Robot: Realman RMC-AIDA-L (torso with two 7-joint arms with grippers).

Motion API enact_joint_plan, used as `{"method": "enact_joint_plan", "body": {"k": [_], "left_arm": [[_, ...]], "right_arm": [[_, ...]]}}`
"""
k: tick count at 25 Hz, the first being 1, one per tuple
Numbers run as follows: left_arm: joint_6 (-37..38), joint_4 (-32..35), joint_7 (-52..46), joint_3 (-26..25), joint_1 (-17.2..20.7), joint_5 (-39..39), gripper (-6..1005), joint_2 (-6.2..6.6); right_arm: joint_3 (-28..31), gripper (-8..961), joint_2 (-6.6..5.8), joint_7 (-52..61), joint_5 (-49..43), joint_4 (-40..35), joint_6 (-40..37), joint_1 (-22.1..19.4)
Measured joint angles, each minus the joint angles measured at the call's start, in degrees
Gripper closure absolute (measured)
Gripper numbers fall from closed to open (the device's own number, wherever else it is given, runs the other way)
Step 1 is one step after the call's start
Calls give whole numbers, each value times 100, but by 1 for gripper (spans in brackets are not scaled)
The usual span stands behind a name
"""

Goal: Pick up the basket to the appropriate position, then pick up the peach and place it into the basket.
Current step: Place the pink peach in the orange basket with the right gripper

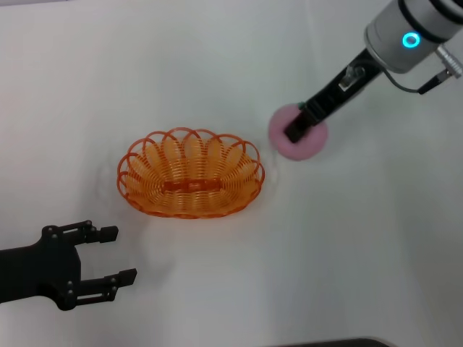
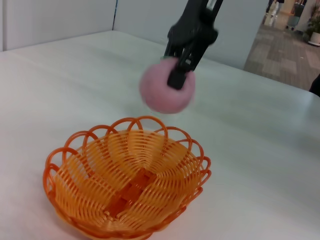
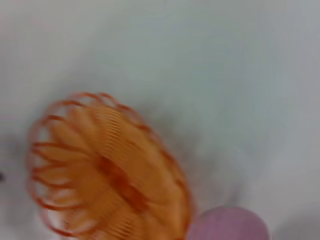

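The orange wire basket [image 1: 189, 182] stands empty on the white table, mid-left in the head view; it also shows in the left wrist view [image 2: 127, 182] and the right wrist view [image 3: 105, 170]. My right gripper [image 1: 298, 129] is shut on the pink peach [image 1: 307, 144] and holds it in the air to the right of the basket. The left wrist view shows the peach [image 2: 160, 97] lifted above the table beyond the basket. The peach's top shows in the right wrist view [image 3: 227, 226]. My left gripper [image 1: 116, 254] is open and empty, in front of the basket at its left.
The white table [image 1: 347, 246] runs all around the basket. Beyond the table's far edge the left wrist view shows a wall and a corridor floor [image 2: 285, 55].
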Motion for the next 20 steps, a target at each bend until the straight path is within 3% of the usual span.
{"method": "enact_joint_plan", "body": {"k": [7, 16, 20], "left_arm": [[-4, 0, -2, 0, 1, 0, 237, 8], [-3, 0, -2, 1, 6, -1, 237, 9], [2, 1, -6, 0, 10, -1, 237, 9]], "right_arm": [[-13, 654, 18, -192, 1009, -171, -158, 37], [-487, 706, 56, -635, 1756, 115, 444, 89], [-534, 612, 49, -756, 1862, 358, 631, 126]]}}
